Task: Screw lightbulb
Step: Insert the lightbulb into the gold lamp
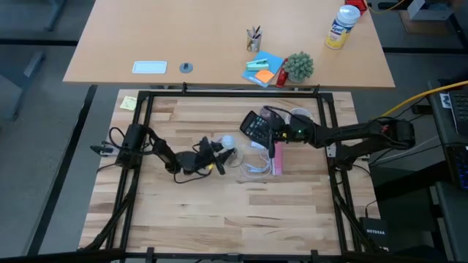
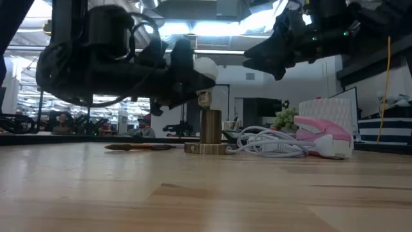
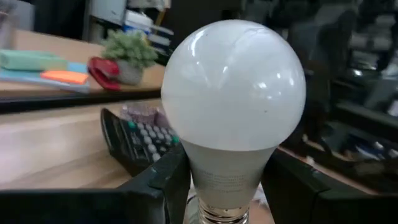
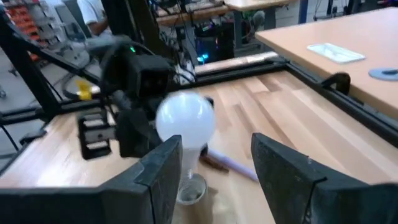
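Observation:
The frosted-white lightbulb (image 1: 228, 141) is held upright in my left gripper (image 1: 218, 151), which is shut on it near the table's middle. In the low view the lightbulb (image 2: 206, 66) has its silvery screw base (image 2: 204, 98) just over a short brownish cylinder (image 2: 210, 125) that stands on a flat round foot. Whether they touch, I cannot tell. My right gripper (image 1: 269, 139) is open and empty, raised a little to the bulb's right, beside the calculator (image 1: 254, 126). In the right wrist view its fingers (image 4: 155, 177) point at the lightbulb (image 4: 185, 121). My left gripper pinches the lightbulb's white neck (image 3: 225, 177), below the globe, between its two fingers (image 3: 163, 186). The fingers come level from the table's left. The bulb stands upright, globe up and screw base (image 3: 217, 214) down, over the brownish cylinder.
A looped white cord (image 2: 270, 145) and a pink and white object (image 2: 322, 135) lie just right of the cylinder. A pencil-like stick (image 2: 138, 147) lies to its left. A black frame (image 1: 146, 109) bounds the work area. The near half of the wooden table (image 1: 234, 219) is bare.

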